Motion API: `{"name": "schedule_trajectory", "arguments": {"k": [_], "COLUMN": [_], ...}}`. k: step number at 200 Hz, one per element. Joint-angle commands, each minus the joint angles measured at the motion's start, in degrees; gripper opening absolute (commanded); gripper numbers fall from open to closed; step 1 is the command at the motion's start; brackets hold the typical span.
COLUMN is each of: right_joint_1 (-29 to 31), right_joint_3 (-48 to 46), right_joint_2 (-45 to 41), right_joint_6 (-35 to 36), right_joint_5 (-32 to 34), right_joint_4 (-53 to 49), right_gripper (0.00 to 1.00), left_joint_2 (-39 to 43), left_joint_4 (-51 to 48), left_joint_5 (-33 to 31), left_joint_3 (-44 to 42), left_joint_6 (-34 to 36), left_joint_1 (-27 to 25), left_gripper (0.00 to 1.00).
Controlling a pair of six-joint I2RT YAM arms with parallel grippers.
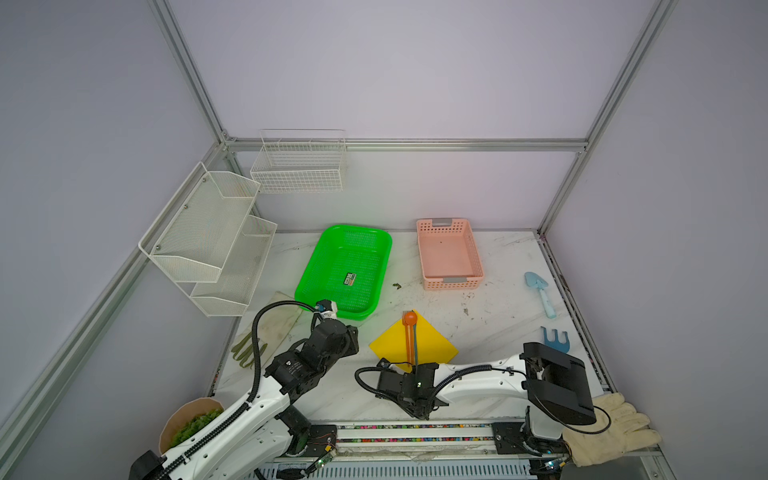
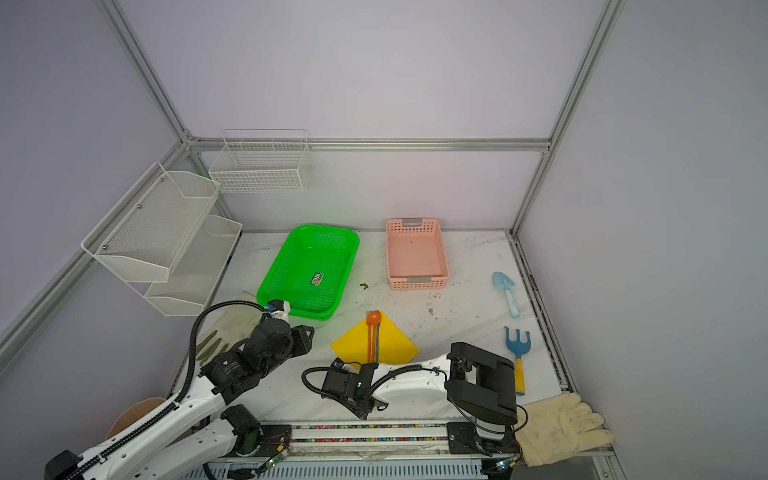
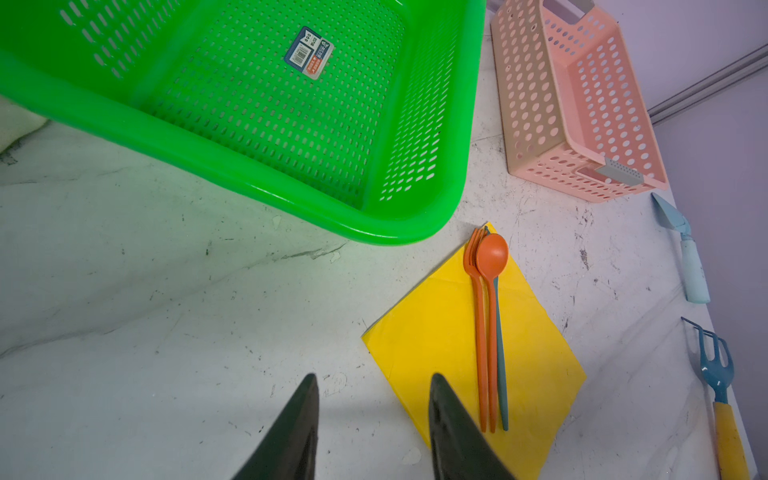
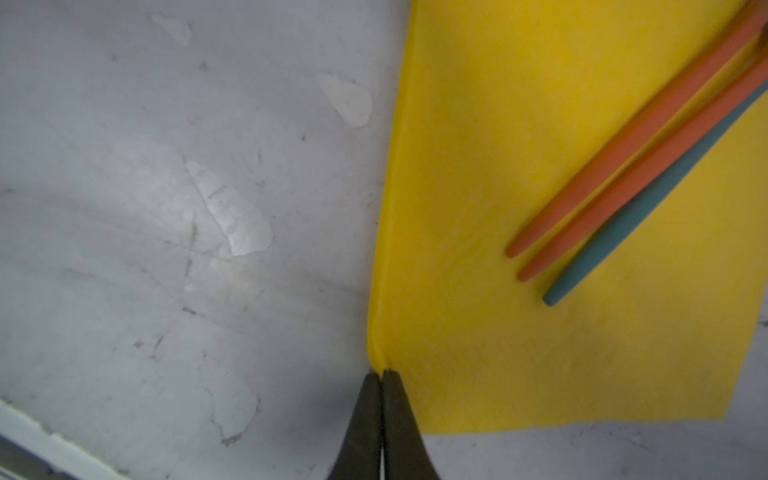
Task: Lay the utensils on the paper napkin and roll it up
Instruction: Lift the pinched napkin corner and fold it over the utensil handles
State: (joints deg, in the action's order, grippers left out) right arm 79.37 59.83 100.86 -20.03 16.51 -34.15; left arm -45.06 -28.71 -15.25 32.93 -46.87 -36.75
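The yellow paper napkin [image 1: 390, 345] [image 2: 353, 345] [image 3: 432, 332] [image 4: 519, 187] lies flat as a diamond on the marble table. On it, side by side, lie the utensils: an orange spoon [image 1: 409, 318] [image 3: 491, 254], an orange fork [image 3: 470, 257] and a teal piece [image 3: 501, 357] [image 4: 648, 212]. My right gripper [image 4: 381, 372] is shut on the napkin's near edge, which puckers at the fingertips. In the left wrist view my left gripper [image 3: 374, 378] is open above bare table beside the napkin's left edge, with nothing between its fingers.
A green basket [image 1: 353, 227] and a pink basket [image 1: 452, 283] stand behind the napkin. A light blue shovel [image 1: 540, 291] and a blue rake [image 2: 517, 345] lie at the right. Cream gloves [image 1: 615, 432] [image 1: 274, 328] lie at the front right and left. White wire racks [image 1: 208, 237] hang at the left.
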Motion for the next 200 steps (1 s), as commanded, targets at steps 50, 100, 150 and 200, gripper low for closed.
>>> {"name": "schedule_trajectory", "arguments": {"k": [50, 100, 150, 200], "right_joint_1": [-1.3, -2.71, -4.42, -5.47], "right_joint_3": [3.82, 5.41, 7.29, 9.25], "right_joint_2": [0.9, 1.53, 2.23, 3.47], "right_joint_6": [2.07, 4.49, 7.39, 9.74], "right_joint_5": [4.75, 5.54, 5.74, 6.3], "right_joint_4": [-2.75, -3.03, -3.47, -3.62], "right_gripper": [0.06, 0.06, 0.06, 0.06], "left_joint_2": [1.28, 1.63, 3.69, 5.76], "left_joint_4": [-0.14, -0.12, 0.01, -0.05], "left_joint_5": [-0.34, 1.49, 3.97, 5.56], "left_joint_3": [-0.85, -1.05, -1.98, -3.31], "left_joint_6": [1.26, 1.26, 0.86, 0.73], "left_joint_1": [0.34, 0.36, 0.36, 0.37], "left_gripper": [0.41, 0.41, 0.4, 0.4]}}
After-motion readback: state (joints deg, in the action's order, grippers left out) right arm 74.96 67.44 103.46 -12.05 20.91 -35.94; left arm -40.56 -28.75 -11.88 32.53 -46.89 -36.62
